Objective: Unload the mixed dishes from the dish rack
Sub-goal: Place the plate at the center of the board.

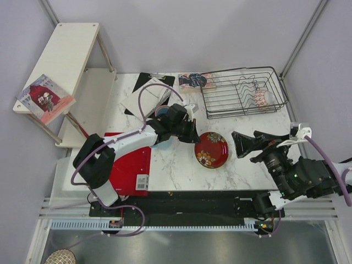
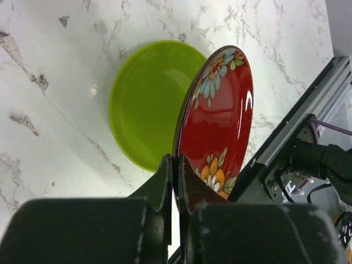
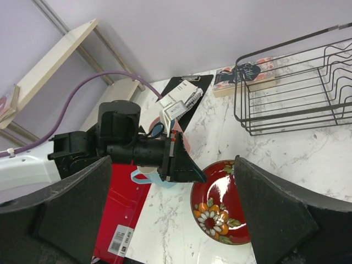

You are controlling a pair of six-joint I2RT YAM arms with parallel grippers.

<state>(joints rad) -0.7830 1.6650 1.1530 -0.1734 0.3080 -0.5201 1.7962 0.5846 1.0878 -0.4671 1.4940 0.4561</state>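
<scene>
Left fingers (image 2: 160,186) pinch the tilted dark red floral plate (image 2: 220,115) over the lime-green plate (image 2: 144,104) — right fingers (image 3: 63,212) wide apart, empty

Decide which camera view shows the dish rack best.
Top external: the whole dish rack shows from above, with its wavy dividers. Right wrist catches only one end of it; left wrist shows none of it.

Glossy glaze with bright highlights on the dark red floral plate (image 2: 220,121); the lime-green plate (image 2: 146,104) is equally smooth and shiny. The table (image 2: 55,137) is white marble-look with grey veins, smooth, faint sheen; the left gripper (image 2: 175,162) is matt black, plastic-looking. The dish rack (image 1: 245,91) is thin black-coated metal wire; the shelf (image 1: 66,55) is pale wood, matt.
</scene>
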